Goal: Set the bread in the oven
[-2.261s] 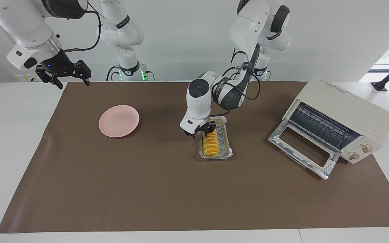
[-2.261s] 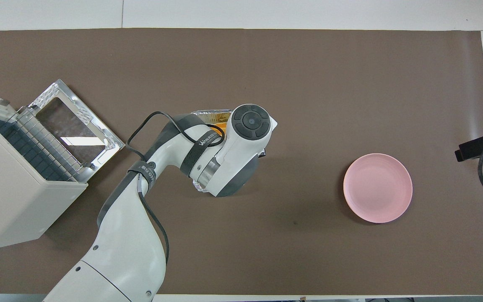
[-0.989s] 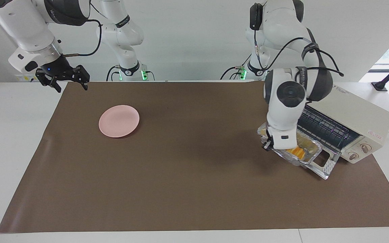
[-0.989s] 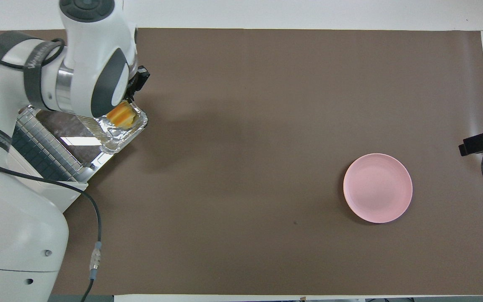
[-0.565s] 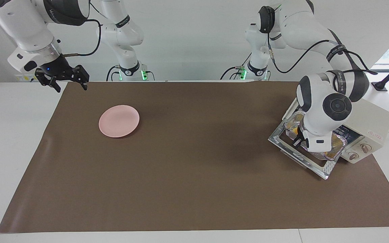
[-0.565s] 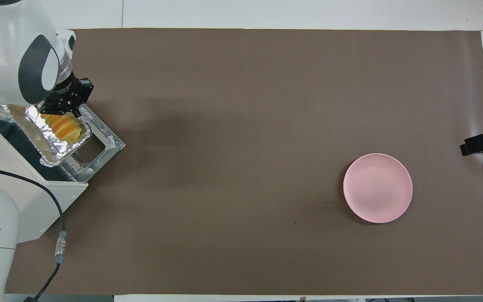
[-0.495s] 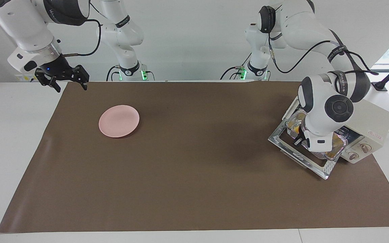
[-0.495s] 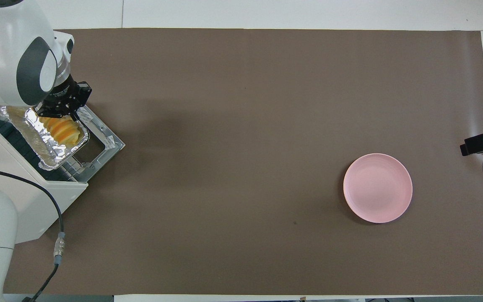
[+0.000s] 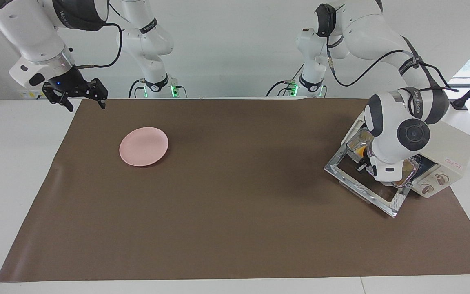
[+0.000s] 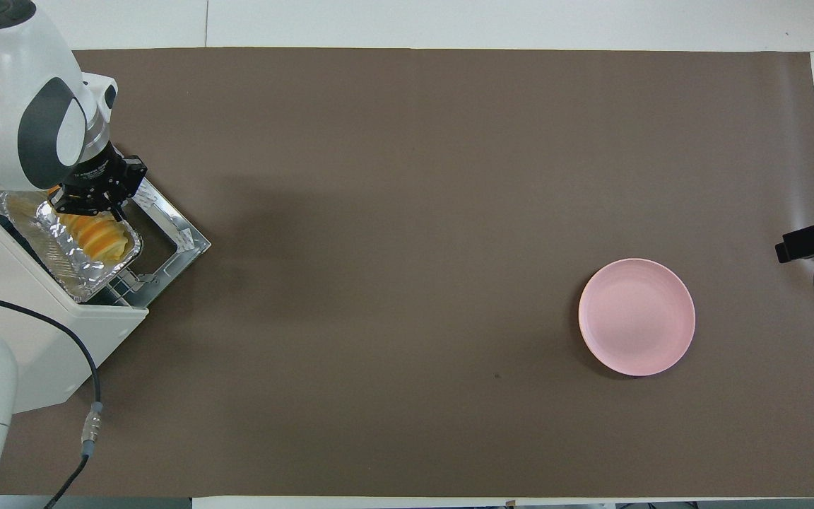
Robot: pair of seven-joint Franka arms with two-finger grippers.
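Overhead view: left gripper [image 10: 89, 201] pinches crinkled foil tray [image 10: 68, 251] of ridged bread [image 10: 99, 237].

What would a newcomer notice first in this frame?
The left gripper holds a foil tray of bread at the mouth of the oven, above its dropped door. The pink plate lies alone toward the right arm's end, where the right gripper waits.

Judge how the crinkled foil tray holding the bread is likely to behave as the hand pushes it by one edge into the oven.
The foil tray looks thin and crinkled, so it probably flexes where the left hand grips its rim. The bread, a single ridged piece, could shift if it tilts. It likely slides lightly on the oven rack, though wires might snag it.
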